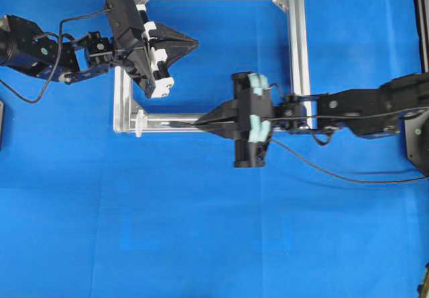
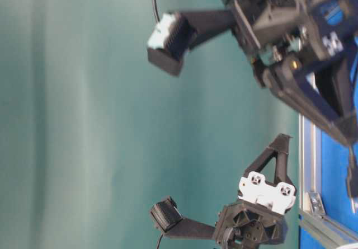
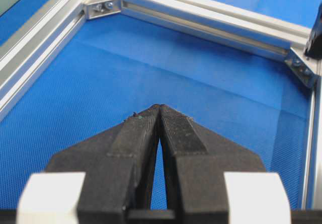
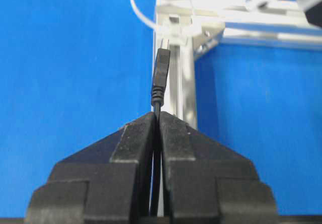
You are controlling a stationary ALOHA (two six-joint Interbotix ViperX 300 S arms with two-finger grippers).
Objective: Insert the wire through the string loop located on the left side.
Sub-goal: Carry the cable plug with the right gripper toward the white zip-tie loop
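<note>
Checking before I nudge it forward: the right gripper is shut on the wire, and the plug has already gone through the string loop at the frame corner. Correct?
Not quite. The right gripper is shut on the wire, but the plug has not yet gone through the string loop; its tip sits short of the loop, over the frame bar. The right wrist view shows it.

The black left arm reaches in from the left edge of the overhead view, its black two-fingered left gripper [image 1: 194, 42] pinched closed and empty, pointing right. The black right arm stretches leftward from the right edge, its black right gripper [image 1: 201, 121] clamped on the thin black wire [image 4: 161, 78].
</note>
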